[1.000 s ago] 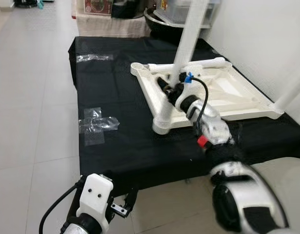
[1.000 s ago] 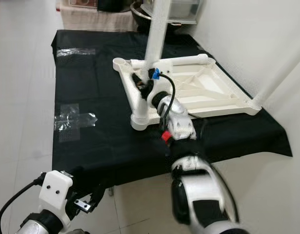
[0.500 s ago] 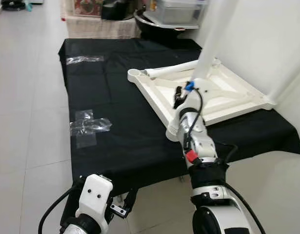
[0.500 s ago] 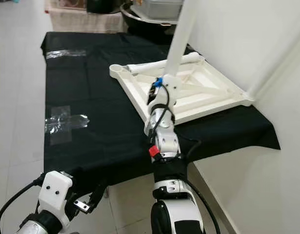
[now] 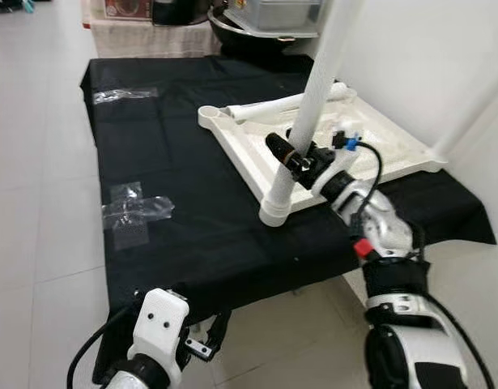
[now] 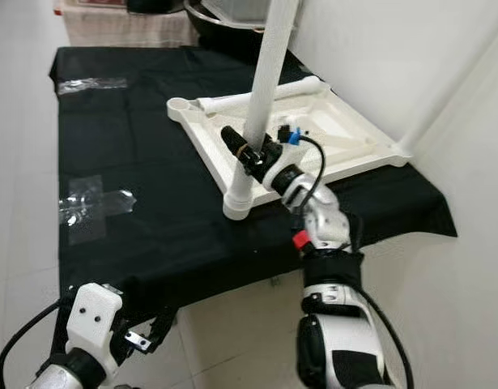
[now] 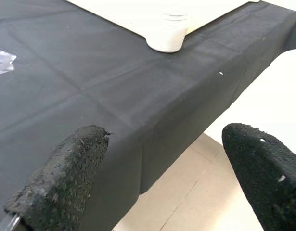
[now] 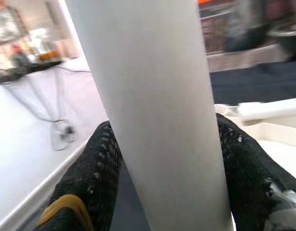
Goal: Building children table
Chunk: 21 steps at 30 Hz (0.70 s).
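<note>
- We see the tabletop (image 5: 370,142), white and flipped underside up, lying on the black cloth (image 5: 192,235), its far side close to the wall (image 5: 427,57).
- A white leg (image 5: 309,121) stands in the tabletop's near corner socket, leaning a little as it rises out of the top of the head views.
- Our right gripper (image 5: 291,156) has that leg clamped low down, just above the socket; in the wrist view a black finger (image 8: 97,178) presses on each side of the tube, closed tight on it.
- Another leg (image 5: 293,101) lies flat along the tabletop's far-left edge, and a third (image 5: 475,113) stands at its far right corner by the wall.
- Left of the tabletop, on the cloth, we spot a cross of clear tape (image 5: 135,212); a second tape strip (image 5: 123,95) sits farther back.
- Our left gripper (image 7: 162,183) hangs at the cloth's near edge over the tiled floor (image 5: 30,203), fingers spread wide, nothing between them.
- Beyond the cloth, a dark bowl (image 5: 249,28) and a box sit behind the tabletop.
</note>
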Available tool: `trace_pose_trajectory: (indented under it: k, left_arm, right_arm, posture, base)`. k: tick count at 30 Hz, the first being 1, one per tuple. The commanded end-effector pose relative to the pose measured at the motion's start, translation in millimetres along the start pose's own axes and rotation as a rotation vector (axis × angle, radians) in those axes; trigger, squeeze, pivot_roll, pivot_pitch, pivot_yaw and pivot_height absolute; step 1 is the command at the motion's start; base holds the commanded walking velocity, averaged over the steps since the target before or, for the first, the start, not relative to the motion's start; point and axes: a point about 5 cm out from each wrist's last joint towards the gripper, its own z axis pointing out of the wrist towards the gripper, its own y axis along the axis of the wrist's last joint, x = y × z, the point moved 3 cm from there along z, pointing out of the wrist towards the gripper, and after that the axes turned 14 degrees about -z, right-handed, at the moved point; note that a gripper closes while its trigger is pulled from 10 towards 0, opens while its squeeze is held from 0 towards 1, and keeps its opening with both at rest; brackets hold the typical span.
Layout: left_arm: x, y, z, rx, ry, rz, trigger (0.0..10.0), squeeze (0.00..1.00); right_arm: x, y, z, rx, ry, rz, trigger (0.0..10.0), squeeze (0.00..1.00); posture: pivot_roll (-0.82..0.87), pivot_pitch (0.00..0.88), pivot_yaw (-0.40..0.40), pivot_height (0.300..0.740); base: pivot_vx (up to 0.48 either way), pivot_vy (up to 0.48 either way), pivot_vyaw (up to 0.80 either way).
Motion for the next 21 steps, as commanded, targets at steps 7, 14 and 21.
trace_pose_trajectory:
  k: [7, 14, 21]
  left_arm:
    - [-2.3, -5.7, -1.9, 0.025, 0.001, -0.020, 10.0, 0.00]
    - [-3.2, -5.8, -3.5, 0.026, 0.003, -0.021, 10.0, 0.00]
    - [-3.8, -6.8, -3.9, 0.029, 0.002, -0.022, 10.0, 0.00]
  right_arm:
    - [57.9, -5.5, 21.7, 0.049, 0.616, -0.027, 10.0, 0.00]
    - [66.3, -9.6, 38.2, 0.093, 0.651, -0.093, 2.6, 0.00]
    - [60.3, -5.4, 51.9, 0.044, 0.487, -0.124, 0.0, 0.00]
  posture:
    - [0.19, 0.125, -0.176, 0.740]
    - [0.19, 0.123, -0.180, 0.740]
    - [0.19, 0.116, -0.179, 0.740]
  base:
    - [0.000, 0.000, 0.00]
    - [0.000, 0.000, 0.00]
    - [0.000, 0.000, 0.00]
